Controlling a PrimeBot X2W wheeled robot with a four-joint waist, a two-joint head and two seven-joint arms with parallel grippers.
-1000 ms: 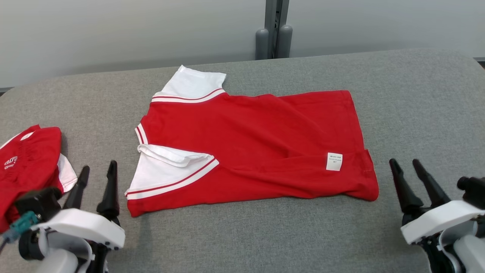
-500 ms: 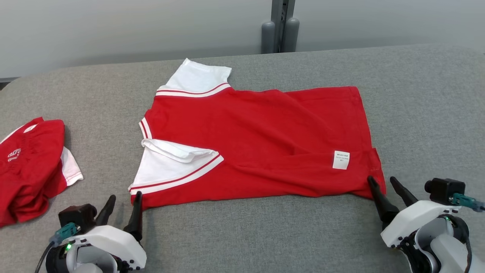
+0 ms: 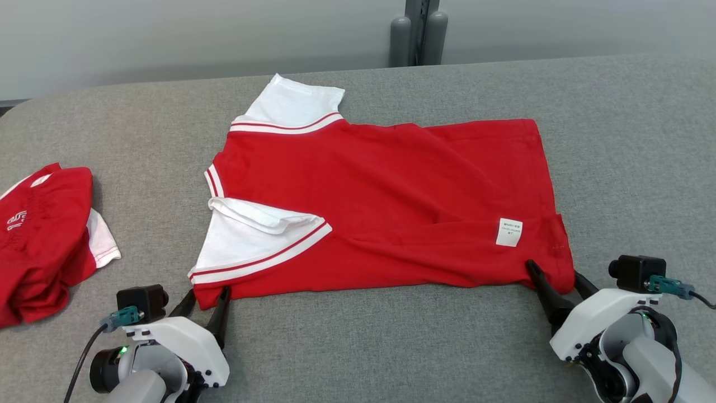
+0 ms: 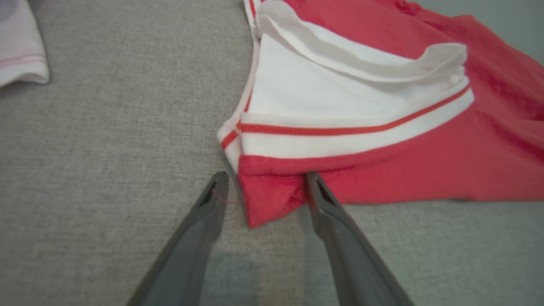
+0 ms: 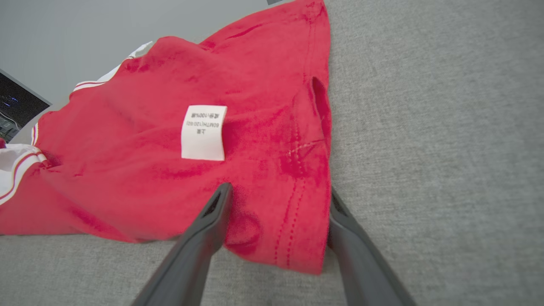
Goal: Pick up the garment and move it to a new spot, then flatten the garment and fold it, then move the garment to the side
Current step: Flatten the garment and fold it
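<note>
The garment (image 3: 386, 196) is a red shirt with white, red-striped sleeves, spread nearly flat on the grey table (image 3: 391, 341). A white label (image 3: 509, 232) sits near its right hem. My left gripper (image 3: 207, 296) is open, its fingers straddling the shirt's near left corner. In the left wrist view that red corner (image 4: 263, 199) lies between the fingers of the left gripper (image 4: 265, 182), below the white sleeve (image 4: 323, 106). My right gripper (image 3: 554, 274) is open around the near right hem corner. The right wrist view has the stitched hem (image 5: 293, 212) inside the right gripper (image 5: 278, 191).
A second red garment (image 3: 39, 246) lies bunched at the table's left edge, and its white sleeve (image 4: 21, 55) is at the top left of the left wrist view. Two grey posts (image 3: 419, 33) stand behind the table's far edge, against a pale wall.
The head camera has shifted. Both grippers have come in to the shirt's near corners: the left one rightward, the right one leftward. Each now straddles a corner. The shirt lies as before.
</note>
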